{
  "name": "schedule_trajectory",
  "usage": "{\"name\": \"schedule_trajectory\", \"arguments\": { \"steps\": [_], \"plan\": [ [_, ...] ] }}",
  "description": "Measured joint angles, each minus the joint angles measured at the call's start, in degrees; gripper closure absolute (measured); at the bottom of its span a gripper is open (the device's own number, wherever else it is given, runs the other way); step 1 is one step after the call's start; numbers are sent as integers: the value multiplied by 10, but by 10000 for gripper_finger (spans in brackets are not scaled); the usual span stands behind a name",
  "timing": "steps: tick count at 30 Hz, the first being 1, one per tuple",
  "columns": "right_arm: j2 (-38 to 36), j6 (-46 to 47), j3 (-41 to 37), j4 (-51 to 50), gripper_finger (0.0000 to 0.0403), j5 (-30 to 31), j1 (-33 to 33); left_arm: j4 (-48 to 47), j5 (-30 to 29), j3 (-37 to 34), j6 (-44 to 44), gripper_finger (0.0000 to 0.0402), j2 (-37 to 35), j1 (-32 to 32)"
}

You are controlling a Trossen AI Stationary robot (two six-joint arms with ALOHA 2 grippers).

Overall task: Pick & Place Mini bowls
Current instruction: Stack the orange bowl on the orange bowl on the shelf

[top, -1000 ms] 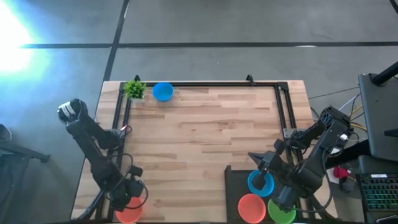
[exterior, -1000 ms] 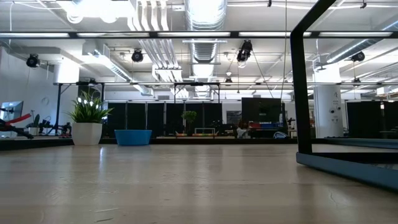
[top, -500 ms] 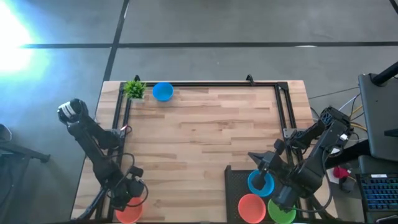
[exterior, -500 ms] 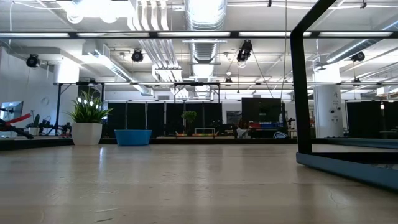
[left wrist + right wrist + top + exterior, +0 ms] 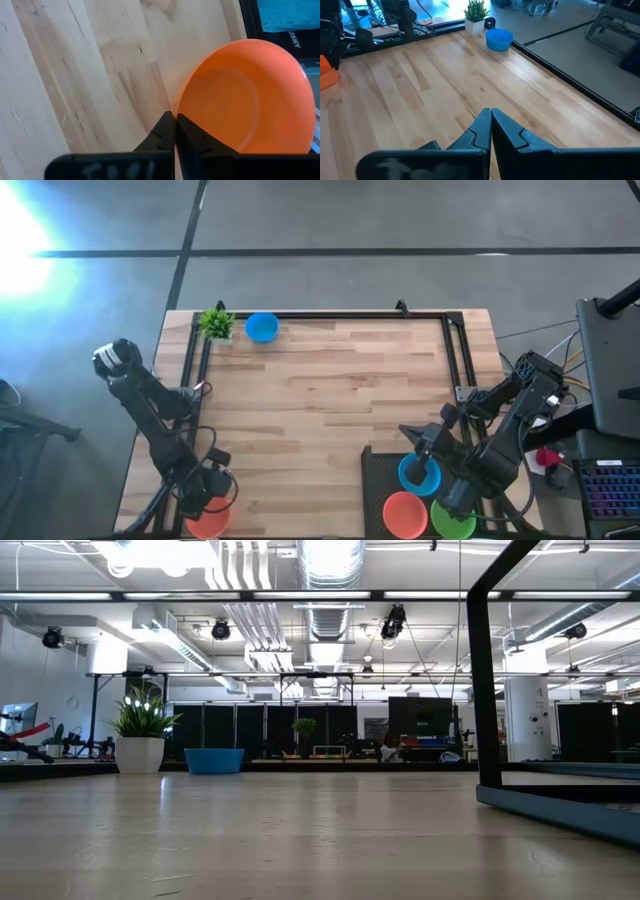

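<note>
High view: the left tool (image 5: 205, 502) sits at seven o'clock on the counter (image 5: 320, 410) over an orange mini bowl (image 5: 206, 525), the right tool (image 5: 428, 463) at five o'clock over a blue mini bowl (image 5: 415, 474) beside an orange one (image 5: 404, 513) and a green one (image 5: 452, 520) on a black tray (image 5: 378, 470), while another blue bowl (image 5: 261, 328) stands at eleven o'clock by a potted plant (image 5: 215, 322). Left wrist view: fingers (image 5: 162, 132) pressed together at the orange bowl's (image 5: 245, 97) rim, gripping it; right wrist view: fingers (image 5: 482, 125) likewise narrowed to touching, empty.
</note>
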Motion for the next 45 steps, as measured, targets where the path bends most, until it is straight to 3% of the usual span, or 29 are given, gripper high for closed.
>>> {"name": "schedule_trajectory", "arguments": {
  "steps": [8,17,23,34,39,45],
  "plan": [
    [0,0,0,4,394,0,0,-6,-27,33,10,400,-1,5],
    [0,-24,0,15,394,2,0,-119,-104,100,27,401,-2,43],
    [0,-46,0,25,394,2,0,-204,-219,149,83,401,-3,87],
    [0,-154,0,86,394,23,-1,-209,-430,186,181,401,-3,235],
    [0,-208,0,103,394,60,-6,-177,-554,186,231,401,-3,300],
    [0,-247,-1,104,394,82,-33,-74,-668,186,313,401,-3,349]
  ]
}}
